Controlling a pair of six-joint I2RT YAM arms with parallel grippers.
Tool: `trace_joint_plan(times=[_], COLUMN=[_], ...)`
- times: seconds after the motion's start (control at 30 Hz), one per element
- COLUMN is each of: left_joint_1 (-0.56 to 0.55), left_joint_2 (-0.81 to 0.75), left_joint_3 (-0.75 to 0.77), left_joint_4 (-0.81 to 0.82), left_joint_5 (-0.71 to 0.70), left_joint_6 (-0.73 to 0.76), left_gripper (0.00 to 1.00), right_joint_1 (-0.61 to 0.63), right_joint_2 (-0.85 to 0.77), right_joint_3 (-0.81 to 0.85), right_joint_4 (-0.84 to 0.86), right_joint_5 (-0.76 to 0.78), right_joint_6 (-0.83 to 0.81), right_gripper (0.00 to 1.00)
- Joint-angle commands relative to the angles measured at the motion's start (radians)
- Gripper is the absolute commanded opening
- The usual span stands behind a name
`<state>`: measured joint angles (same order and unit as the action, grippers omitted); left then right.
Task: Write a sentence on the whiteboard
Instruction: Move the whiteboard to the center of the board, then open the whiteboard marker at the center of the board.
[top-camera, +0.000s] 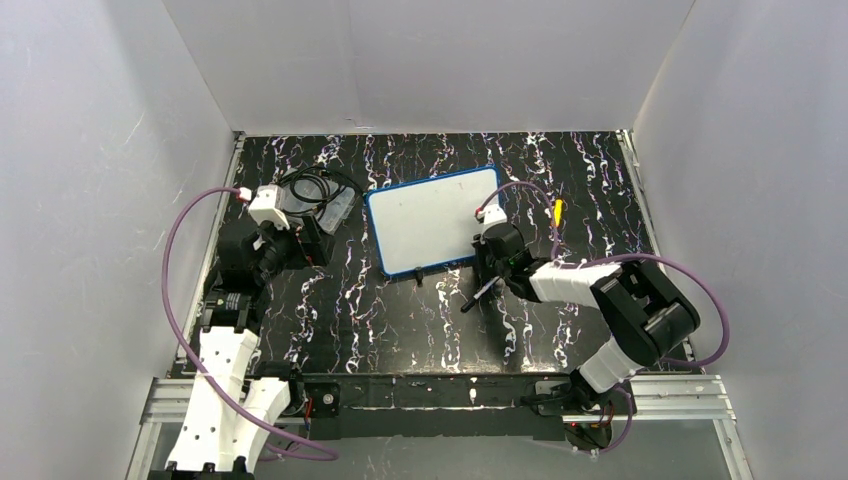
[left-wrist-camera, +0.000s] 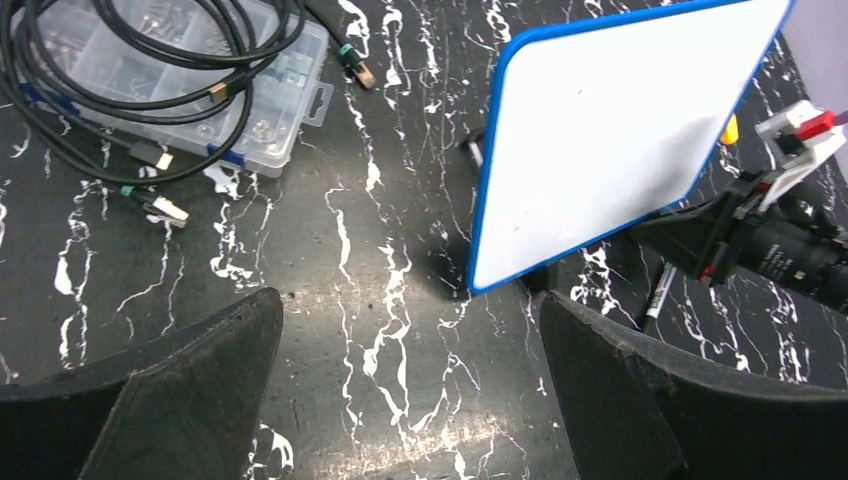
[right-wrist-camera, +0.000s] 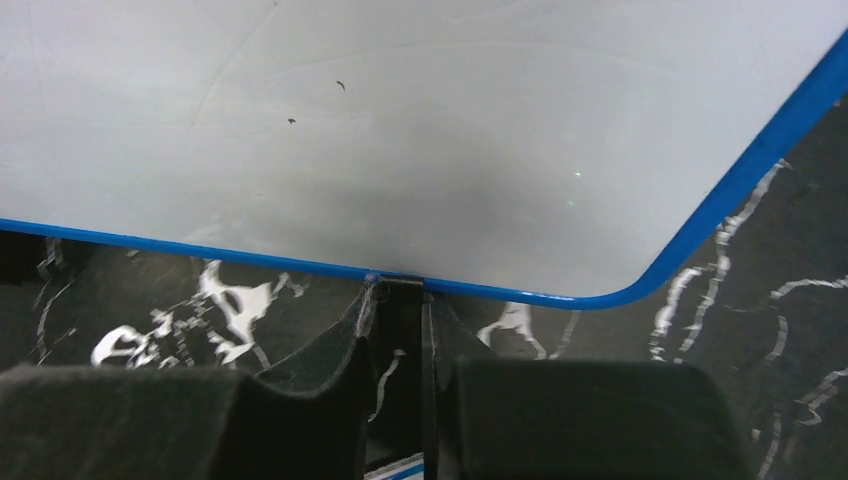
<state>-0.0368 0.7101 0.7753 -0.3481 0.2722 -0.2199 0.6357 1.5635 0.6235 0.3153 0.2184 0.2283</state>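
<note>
The whiteboard (top-camera: 430, 218), white with a thin blue rim, lies mid-table; it also shows in the left wrist view (left-wrist-camera: 610, 130) and the right wrist view (right-wrist-camera: 400, 130). Its face is blank apart from two tiny dark specks, and no sentence shows on it. My right gripper (top-camera: 487, 262) (right-wrist-camera: 400, 325) is at the board's near right corner, shut on the board's small black foot at the blue rim. A dark marker lies on the table close by (top-camera: 478, 297) (left-wrist-camera: 655, 295). My left gripper (top-camera: 300, 242) (left-wrist-camera: 410, 400) is open and empty over bare table left of the board.
A clear plastic organiser box (top-camera: 335, 205) (left-wrist-camera: 200, 110) with black cables coiled on it sits at the back left. A small yellow object (top-camera: 557, 210) lies right of the board. White walls close in the black marbled table (top-camera: 400, 320) on three sides.
</note>
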Motion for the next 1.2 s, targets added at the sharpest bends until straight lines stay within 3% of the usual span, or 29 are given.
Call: trace_joint_plan(times=[0.0, 0.1, 0.17, 0.37, 0.6, 0.77, 0.97, 1.17], left_joint_1=[-0.004, -0.009, -0.016, -0.096, -0.367, -0.563, -0.880, -0.974], left_joint_2=[0.007, 0.016, 0.019, 0.009, -0.045, -0.021, 0.219, 0.487], left_joint_3=[-0.017, -0.019, -0.021, -0.026, -0.022, 0.009, 0.087, 0.083], left_joint_4=[0.030, 0.031, 0.031, 0.019, -0.026, -0.021, 0.061, 0.314], left_joint_5=[0.086, 0.110, 0.124, 0.099, -0.105, -0.195, -0.353, -0.278], left_joint_6=[0.008, 0.011, 0.014, 0.028, -0.017, -0.102, -0.133, -0.153], left_gripper=[0.99, 0.99, 0.98, 0.93, 0.87, 0.84, 0.84, 0.85], right_joint_1=[0.077, 0.105, 0.112, 0.114, 0.112, 0.111, 0.006, -0.282], right_joint_2=[0.009, -0.006, -0.023, -0.089, -0.210, -0.353, -0.489, -0.531], right_joint_3=[0.006, 0.008, 0.008, -0.007, -0.026, -0.034, -0.019, -0.010], right_joint_4=[-0.015, -0.035, -0.049, -0.075, -0.163, -0.288, -0.448, -0.530], right_joint_5=[-0.147, -0.126, -0.111, -0.084, -0.010, 0.122, 0.136, -0.067], right_joint_6=[-0.060, -0.053, -0.046, -0.027, 0.008, 0.027, 0.027, 0.092], right_gripper=[0.01, 0.01, 0.08, 0.50, 0.78, 0.98, 0.99, 0.99])
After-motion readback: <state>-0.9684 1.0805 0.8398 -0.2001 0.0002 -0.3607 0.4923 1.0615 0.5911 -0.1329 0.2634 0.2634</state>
